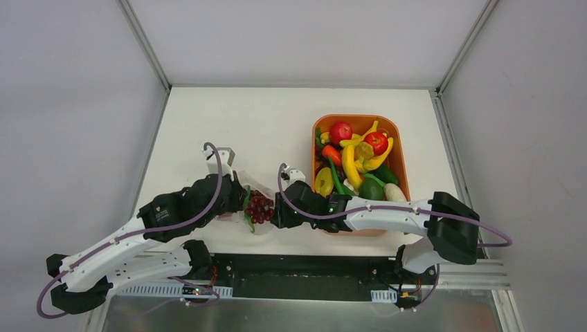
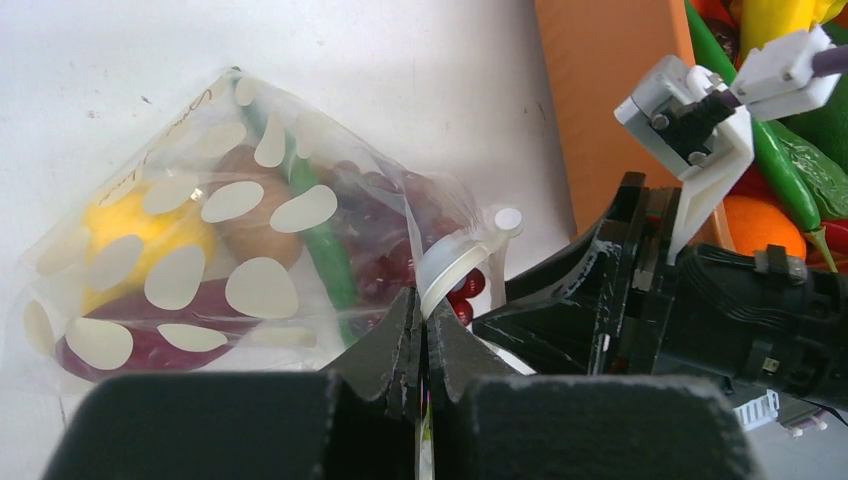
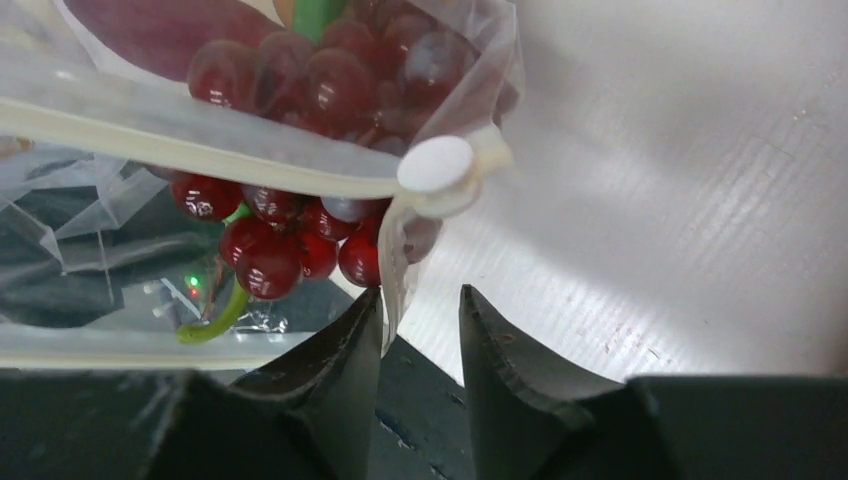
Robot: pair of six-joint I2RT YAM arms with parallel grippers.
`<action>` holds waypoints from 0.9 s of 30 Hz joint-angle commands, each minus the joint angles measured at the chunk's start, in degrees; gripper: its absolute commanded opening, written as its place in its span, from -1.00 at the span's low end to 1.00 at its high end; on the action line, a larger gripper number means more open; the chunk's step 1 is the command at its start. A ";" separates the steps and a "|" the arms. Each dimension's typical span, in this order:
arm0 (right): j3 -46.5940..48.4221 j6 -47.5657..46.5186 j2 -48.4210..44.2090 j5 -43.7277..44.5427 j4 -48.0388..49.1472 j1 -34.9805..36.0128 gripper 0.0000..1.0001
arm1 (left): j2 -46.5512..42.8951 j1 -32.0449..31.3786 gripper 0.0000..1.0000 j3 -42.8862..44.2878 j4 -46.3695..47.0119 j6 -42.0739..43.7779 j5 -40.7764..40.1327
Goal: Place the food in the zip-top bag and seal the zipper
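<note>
The left gripper (image 2: 424, 322) pinches the zipper (image 2: 446, 274); the right gripper (image 3: 420, 302) stands narrowly parted beside its end. Grapes (image 3: 270, 262) bulging through the zip-top bag (image 2: 180, 270) mouth could jam the seal.

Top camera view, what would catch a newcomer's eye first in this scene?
The orange tray heaped with bright toy fruit, right of centre on the white table. Next, left of it, a clear dotted bag with dark red grapes bulging at its open mouth, the left gripper pinching its zipper strip.
</note>
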 commanded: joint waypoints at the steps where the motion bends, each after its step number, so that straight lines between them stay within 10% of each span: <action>1: 1.83 1.54 1.88 2.57 5.07 0.34 -0.36 | -1.27 -0.70 -0.98 -0.75 2.40 -1.01 -1.13; 6: 2.22 0.96 1.99 4.38 4.52 0.30 -1.00 | -2.30 -0.71 -0.98 -1.43 2.28 -1.02 -1.87; 13: 8.15 -9.46 -8.86 13.51 -1.94 -0.10 -1.00 | -3.88 -0.74 -0.96 -0.34 -2.69 0.37 -5.88; 27: 13.59 -15.25 -10.05 4.76 2.65 -6.99 -1.00 | 1.15 -0.76 -0.94 5.25 -9.63 4.00 -7.40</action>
